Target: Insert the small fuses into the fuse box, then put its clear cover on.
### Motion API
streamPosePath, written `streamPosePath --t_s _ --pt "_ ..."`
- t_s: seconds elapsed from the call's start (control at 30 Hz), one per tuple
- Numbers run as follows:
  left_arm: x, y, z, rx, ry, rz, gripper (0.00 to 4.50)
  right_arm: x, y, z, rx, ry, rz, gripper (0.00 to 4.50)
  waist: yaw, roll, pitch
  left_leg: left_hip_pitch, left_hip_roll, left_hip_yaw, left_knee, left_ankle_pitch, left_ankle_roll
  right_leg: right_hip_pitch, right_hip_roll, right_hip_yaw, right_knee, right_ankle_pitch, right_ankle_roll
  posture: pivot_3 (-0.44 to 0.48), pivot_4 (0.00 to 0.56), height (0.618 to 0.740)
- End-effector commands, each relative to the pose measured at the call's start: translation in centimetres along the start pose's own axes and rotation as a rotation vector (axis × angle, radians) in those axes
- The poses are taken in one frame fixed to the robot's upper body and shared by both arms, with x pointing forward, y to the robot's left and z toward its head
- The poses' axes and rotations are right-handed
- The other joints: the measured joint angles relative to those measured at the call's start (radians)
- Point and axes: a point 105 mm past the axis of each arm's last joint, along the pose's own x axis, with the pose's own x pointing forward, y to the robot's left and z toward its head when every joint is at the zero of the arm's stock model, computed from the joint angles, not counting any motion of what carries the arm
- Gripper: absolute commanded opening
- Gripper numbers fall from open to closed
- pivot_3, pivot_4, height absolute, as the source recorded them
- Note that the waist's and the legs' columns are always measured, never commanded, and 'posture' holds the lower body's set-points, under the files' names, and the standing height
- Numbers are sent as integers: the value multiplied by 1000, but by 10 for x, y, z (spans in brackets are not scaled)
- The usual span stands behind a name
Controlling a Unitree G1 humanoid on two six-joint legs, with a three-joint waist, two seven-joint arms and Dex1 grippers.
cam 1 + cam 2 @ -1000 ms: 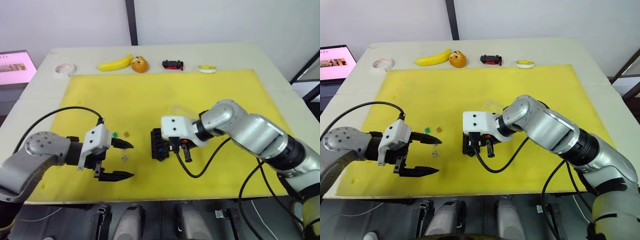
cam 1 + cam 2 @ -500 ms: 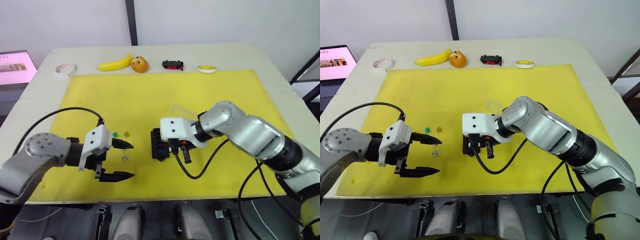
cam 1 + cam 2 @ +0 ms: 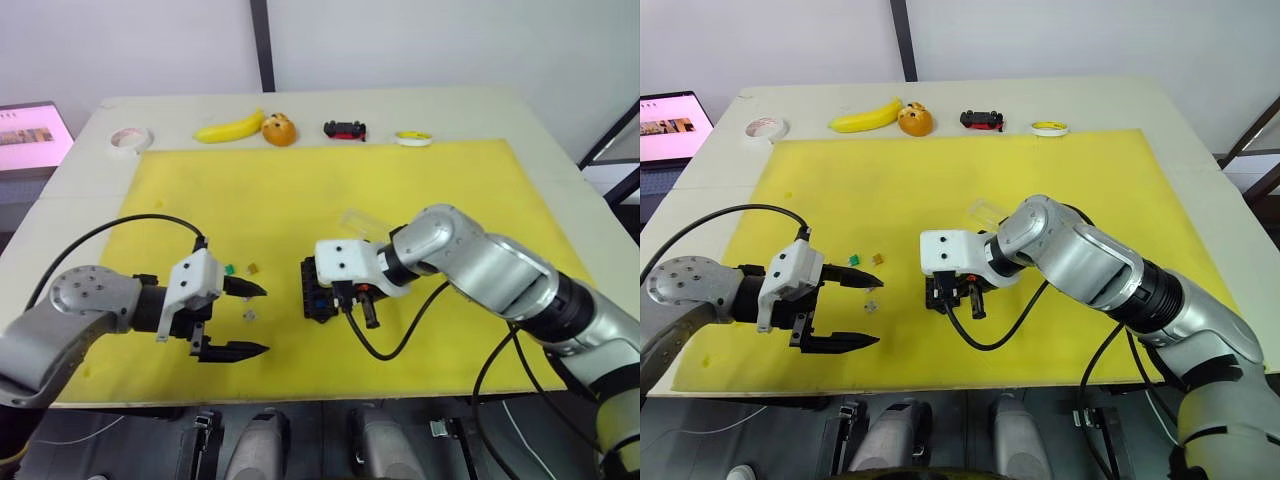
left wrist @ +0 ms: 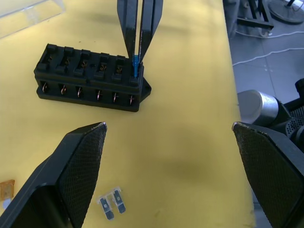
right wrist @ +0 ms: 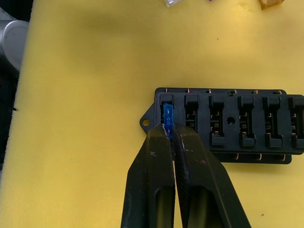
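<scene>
Right end effector (image 5: 167,129) clamps the blue fuse (image 5: 167,115) at the fuse box (image 5: 228,123) end slot — left end effector (image 3: 245,320) gapes at nine o'clock.

The fuse box (image 3: 318,289) is set near the middle of the mat (image 3: 330,190), which is spread on the counter (image 3: 480,105). 1 fuse (image 5: 167,116) is placed at the box's end slot. 4 loose fuses (image 3: 247,315) are scattered to its left, and the clear cover (image 3: 360,221) lies behind it. A banana (image 3: 228,128), toy car (image 3: 345,129) and tape roll (image 3: 129,139) are lined along the far edge.
</scene>
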Motion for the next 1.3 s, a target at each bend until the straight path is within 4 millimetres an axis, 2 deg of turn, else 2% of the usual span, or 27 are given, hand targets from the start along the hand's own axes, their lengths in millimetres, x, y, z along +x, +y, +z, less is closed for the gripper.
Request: streamPosePath --t_s 0.03,0.13,0.27,0.43,0.67,1.07,1.3 --pt "-5 2 6 37 -13 24 4455 -1 1 9 5 -10 14 0 -1 0 0 0 0 0 0 0 0 0 0 0 0 0 0 0 150 740" --pt "-5 2 5 37 -13 27 4455 -6 0 17 30 -32 20 0 -1 0 0 0 0 0 0 0 0 0 0 0 1 0 0 0 150 740" --pt "-6 2 5 38 -13 29 4455 -13 -3 23 -93 35 -18 0 0 0 0 0 0 0 0 0 0 -1 0 0 2 0 0 0 150 740" --pt "-6 1 4 37 -11 29 4455 -19 -5 28 -58 52 -4 0 0 0 0 0 0 0 1 0 0 -1 0 0 2 0 0 0 150 740" --pt "-7 2 3 38 -9 28 4455 -17 -2 24 -16 89 11 0 0 0 0 0 -1 0 1 0 0 -1 0 0 3 0 0 0 150 740" --pt "-6 3 5 39 -10 21 4455 -12 -6 32 76 109 -18 0 -1 0 0 0 -1 0 1 0 0 -1 -1 0 3 0 0 0 150 740" --pt "-6 3 6 39 -8 17 4455 -8 -7 30 93 134 -23 0 0 0 0 0 -1 0 1 0 0 -1 -1 0 3 0 0 0 150 740"
